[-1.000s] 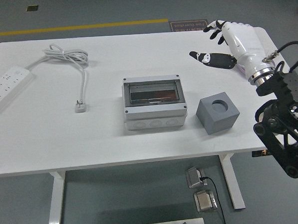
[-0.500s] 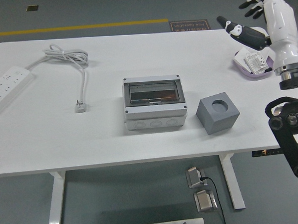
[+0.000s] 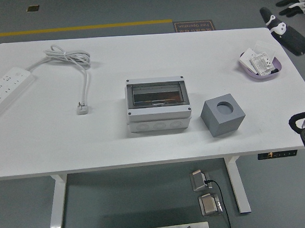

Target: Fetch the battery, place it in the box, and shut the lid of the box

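While your right hand (image 3: 290, 12) hangs at the table's far right corner, only its black-and-white fingers (image 3: 275, 25) show at the picture's top right edge; they look spread and hold nothing. Your left arm is out of view.

No writing on the table can be read. A dark floor sign (image 3: 194, 26) beyond the far edge carries print too small to make out, and a yellow line (image 3: 76, 28) runs along the floor behind the table (image 3: 143, 140).

The box (image 3: 157, 104) sits near the table's middle: a light grey case with a dark, see-through lid lying flat on top (it looks shut), screws at the corners and round knock-outs along its near face. Just to its right, apart from it, stands a grey cube (image 3: 222, 115) with a round hole in its top, turned slightly askew.

Near the far right edge rests a shallow purple tray (image 3: 261, 67) holding small white parts (image 3: 258, 60) with faint markings; whether one of them is the battery you cannot tell from this view. The tray lies well apart from the box, with the cube between them and nearer you.

On the left, a white power strip (image 3: 6, 91) lies slantwise at the table's edge. Its cord (image 3: 67, 56) loops at the far side and runs down to a white plug (image 3: 82, 108) lying on the tabletop, well left of the box.
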Controlling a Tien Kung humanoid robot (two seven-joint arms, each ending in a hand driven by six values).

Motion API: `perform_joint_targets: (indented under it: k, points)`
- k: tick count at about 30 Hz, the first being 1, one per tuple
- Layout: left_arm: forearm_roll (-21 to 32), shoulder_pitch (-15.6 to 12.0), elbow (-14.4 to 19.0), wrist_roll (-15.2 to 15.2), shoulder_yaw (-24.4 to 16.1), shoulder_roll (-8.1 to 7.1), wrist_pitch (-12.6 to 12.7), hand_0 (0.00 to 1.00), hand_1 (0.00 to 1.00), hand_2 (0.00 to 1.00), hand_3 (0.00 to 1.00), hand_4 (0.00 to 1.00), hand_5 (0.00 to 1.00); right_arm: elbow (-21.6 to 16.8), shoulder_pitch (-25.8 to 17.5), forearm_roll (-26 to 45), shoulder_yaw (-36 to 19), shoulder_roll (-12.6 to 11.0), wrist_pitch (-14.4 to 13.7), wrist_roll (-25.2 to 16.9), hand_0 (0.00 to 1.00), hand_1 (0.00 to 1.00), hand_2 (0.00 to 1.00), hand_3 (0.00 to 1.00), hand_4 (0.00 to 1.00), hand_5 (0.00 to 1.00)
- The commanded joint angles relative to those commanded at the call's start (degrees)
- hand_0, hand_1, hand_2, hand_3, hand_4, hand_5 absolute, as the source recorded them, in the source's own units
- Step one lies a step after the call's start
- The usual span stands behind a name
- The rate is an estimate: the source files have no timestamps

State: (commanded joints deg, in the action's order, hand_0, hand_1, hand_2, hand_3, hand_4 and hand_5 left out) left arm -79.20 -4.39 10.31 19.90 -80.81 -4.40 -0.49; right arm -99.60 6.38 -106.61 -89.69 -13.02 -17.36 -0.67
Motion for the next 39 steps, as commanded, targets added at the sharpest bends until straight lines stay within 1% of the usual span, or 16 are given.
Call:
perform_joint_targets:
  k: [2,6,8,9,14,15,17,20,21,23,26,27,32,33,38,39]
  points:
    - [-0.2,-0.1,0.0,0.2,-0.3,-0.29,0.0,0.604,0.635,0.632,0.638,0.765,0.096,1.0,-0.6,0.4,0.1,0.8,1.6,1.3,0.503,0.491,0.553,0.677,0.906,0.662]
    - [-0.6,0.1,0.0,0.3,-0.8,-0.73,0.1,0.604,0.635,0.633,0.638,0.766,0.097,1.7,-0.9,-5.8,-0.4,1.3,7.4,6.8,0.516,0.496,0.55,0.656,0.886,0.653]
    - [-0.8,0.3,0.0,0.3,-1.0,-0.82,0.2,0.604,0.635,0.633,0.638,0.766,0.097,2.2,-0.9,-9.1,-0.4,1.2,9.9,9.3,0.516,0.496,0.55,0.656,0.886,0.653]
    - [-0.8,0.4,0.0,0.2,-1.0,-0.84,0.2,0.604,0.635,0.632,0.639,0.767,0.098,2.8,-0.8,-10.9,-0.3,1.1,11.2,10.6,0.561,0.527,0.572,0.662,0.907,0.669]
    - [-0.7,0.6,0.0,0.1,-1.2,-0.66,0.4,0.604,0.635,0.632,0.639,0.767,0.098,7.4,-0.4,-20.1,0.4,0.1,17.8,15.6,0.561,0.527,0.572,0.662,0.907,0.669]
    - [-0.6,0.5,0.0,0.0,-1.2,-0.6,0.4,0.604,0.635,0.632,0.639,0.768,0.099,8.0,-0.4,-21.4,0.5,0.0,19.0,16.1,0.718,0.642,0.649,0.71,0.907,0.667]
    - [-0.4,0.5,0.0,0.0,-1.3,-0.45,0.5,0.604,0.635,0.632,0.639,0.768,0.099,9.2,-0.5,-23.4,0.6,-0.1,21.2,16.6,0.718,0.642,0.649,0.71,0.907,0.667]
    - [0.0,0.5,0.0,0.0,-1.1,-0.24,0.6,0.604,0.635,0.632,0.639,0.768,0.099,10.2,-0.5,-23.4,0.9,0.1,24.7,17.5,0.718,0.642,0.649,0.71,0.907,0.667]
    - [0.1,0.5,0.0,0.1,-1.1,-0.17,0.6,0.604,0.635,0.632,0.64,0.769,0.1,10.4,-0.5,-23.4,1.2,0.1,25.8,17.9,0.884,0.808,0.849,0.966,0.976,0.694]
    - [0.1,0.5,0.0,0.1,-1.1,-0.05,0.6,0.604,0.635,0.632,0.64,0.769,0.1,10.8,-0.4,-23.4,1.8,0.1,27.7,18.6,0.884,0.808,0.849,0.966,0.976,0.694]
    - [0.2,0.7,0.0,0.1,-1.1,0.08,0.7,0.604,0.635,0.632,0.64,0.769,0.1,11.3,-0.2,-23.4,2.9,0.0,29.4,19.5,0.884,0.808,0.849,0.966,0.976,0.694]
    - [0.2,0.7,0.0,0.1,-1.1,0.1,0.7,0.605,0.635,0.631,0.639,0.768,0.102,11.4,-0.2,-23.4,3.2,0.0,29.7,19.7,0.998,0.998,0.998,0.998,0.998,0.664]
    - [0.3,0.9,0.0,0.0,-1.0,0.1,0.8,0.605,0.635,0.631,0.639,0.768,0.102,11.6,-0.2,-23.4,4.1,0.0,30.6,20.4,0.998,0.998,0.998,0.998,0.998,0.664]
    - [0.3,0.9,0.0,0.0,-1.0,0.1,0.8,0.605,0.635,0.631,0.639,0.767,0.1,11.6,-0.2,-23.4,4.3,0.1,30.6,20.6,0.998,0.998,0.998,0.998,0.998,0.584]
    - [0.2,1.0,0.0,0.1,-1.0,0.2,0.8,0.605,0.635,0.631,0.639,0.767,0.1,11.4,0.0,-23.4,5.1,0.3,30.6,21.1,0.998,0.998,0.998,0.998,0.998,0.584]
    - [0.2,1.1,0.0,0.0,-1.0,0.23,0.9,0.606,0.635,0.631,0.639,0.766,0.099,11.4,0.0,-23.4,5.2,0.4,30.5,21.1,0.998,0.998,0.998,0.998,0.998,0.564]
